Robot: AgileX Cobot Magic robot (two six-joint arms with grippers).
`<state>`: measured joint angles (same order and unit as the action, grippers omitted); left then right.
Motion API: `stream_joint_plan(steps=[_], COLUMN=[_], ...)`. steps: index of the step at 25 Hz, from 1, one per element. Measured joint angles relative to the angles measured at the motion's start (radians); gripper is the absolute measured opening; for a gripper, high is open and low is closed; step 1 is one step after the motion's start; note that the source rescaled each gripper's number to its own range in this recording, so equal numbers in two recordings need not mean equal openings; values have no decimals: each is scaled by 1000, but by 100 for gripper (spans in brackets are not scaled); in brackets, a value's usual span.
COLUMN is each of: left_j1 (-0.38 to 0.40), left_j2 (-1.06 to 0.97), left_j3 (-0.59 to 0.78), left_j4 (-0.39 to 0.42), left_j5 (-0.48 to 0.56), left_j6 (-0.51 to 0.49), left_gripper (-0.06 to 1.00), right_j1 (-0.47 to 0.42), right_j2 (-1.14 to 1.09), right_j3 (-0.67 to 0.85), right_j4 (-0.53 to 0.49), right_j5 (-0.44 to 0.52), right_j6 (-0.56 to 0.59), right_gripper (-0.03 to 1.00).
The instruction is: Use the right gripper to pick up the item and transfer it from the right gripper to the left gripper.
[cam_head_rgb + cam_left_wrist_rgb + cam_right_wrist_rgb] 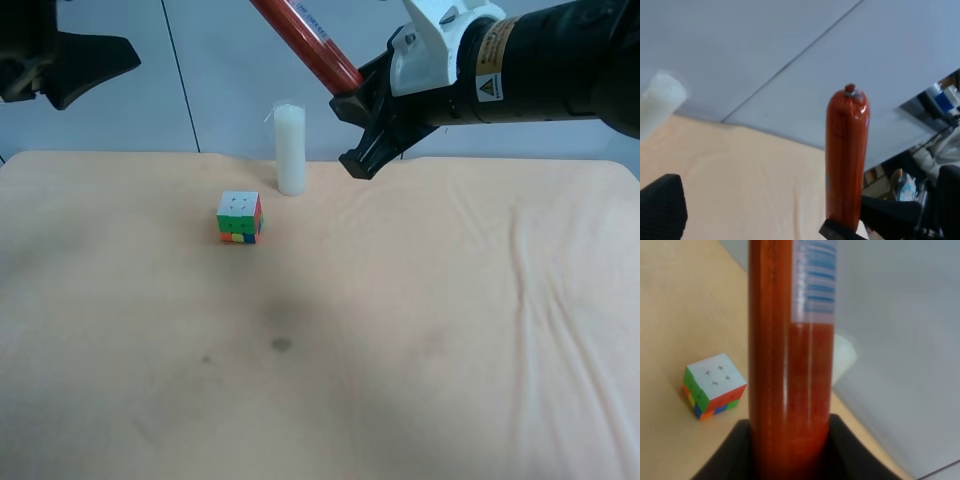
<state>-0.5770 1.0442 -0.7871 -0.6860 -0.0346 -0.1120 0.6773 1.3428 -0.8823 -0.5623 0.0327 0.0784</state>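
The item (305, 40), a slim red stick with a blue-and-white label, is held up in the air above the table's far side. My right gripper (358, 108), on the arm with white housing at the exterior high view's right, is shut on its lower end. In the right wrist view the item (790, 365) rises out of the black jaws and fills the middle. My left gripper (90, 60) hangs at the exterior high view's top left, open and empty, well apart from the item. The left wrist view shows the item (847, 155) upright with its crimped tip on top, and one fingertip (662, 207) off to the side.
A multicoloured puzzle cube (239, 217) sits on the peach-coloured table cloth (400, 330), with a white pillar candle (290, 150) standing just behind it. A grey wall backs the table. The cube (714, 385) also shows beside the item in the right wrist view.
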Motion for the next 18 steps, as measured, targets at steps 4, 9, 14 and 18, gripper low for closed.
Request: stream_joint_plan(steps=[4,9,14,18], left_j1=[-3,-19,-71,-80], left_j2=[64,123,160,181], left_j3=[-24,-65,-94,-110], left_j4=[7,27,39,41], left_j5=[2,4,-26,-38], left_j6=[0,0,4,7], left_gripper=[100,100,100,100], right_j1=[0,0,0,0], right_j2=[0,0,0,0], right_j3=[0,0,0,0], right_j4=[0,0,0,0], right_j5=[0,0,0,0], right_j6=[0,0,0,0], right_gripper=[1,1,1,1])
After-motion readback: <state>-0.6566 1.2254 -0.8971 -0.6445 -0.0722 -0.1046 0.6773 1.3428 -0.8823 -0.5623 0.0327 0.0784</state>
